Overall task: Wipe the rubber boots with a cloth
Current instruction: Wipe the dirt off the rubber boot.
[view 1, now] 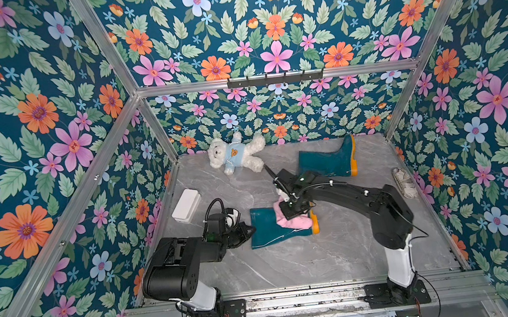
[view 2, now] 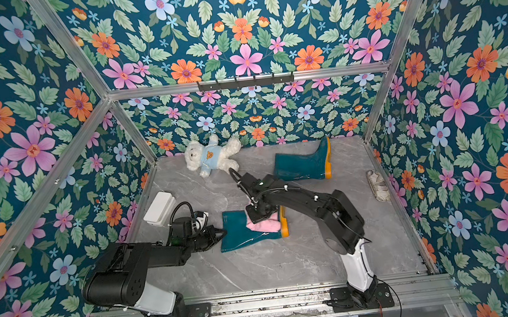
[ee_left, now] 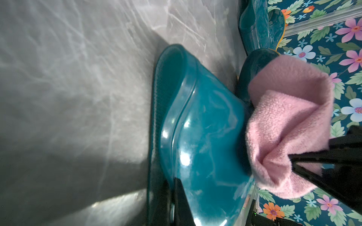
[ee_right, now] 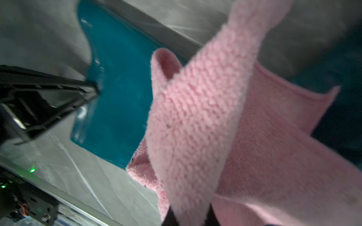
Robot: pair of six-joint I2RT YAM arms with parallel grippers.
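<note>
Currently mid-wipe on the near boot (view 1: 267, 233), lying on its side in the middle of the desk (view 1: 305, 260). Left pincer (ee_right: 96, 89) clamped shut on the shaft's cuff, pinning it. Right pincer (ee_left: 290, 158) closed on the pink cloth (view 1: 296, 222), pressed against the foot section beside the orange sole. Next, likely: drag the pink cloth along the shaft toward the cuff, with downward pressure and a firm left clamp. Far boot (view 1: 327, 161), on its side toward the back right, looks untouched and needs doing afterwards.

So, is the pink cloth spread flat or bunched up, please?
Bunched: the pink cloth hangs in folds from the shut right gripper, over the near boot.
</note>
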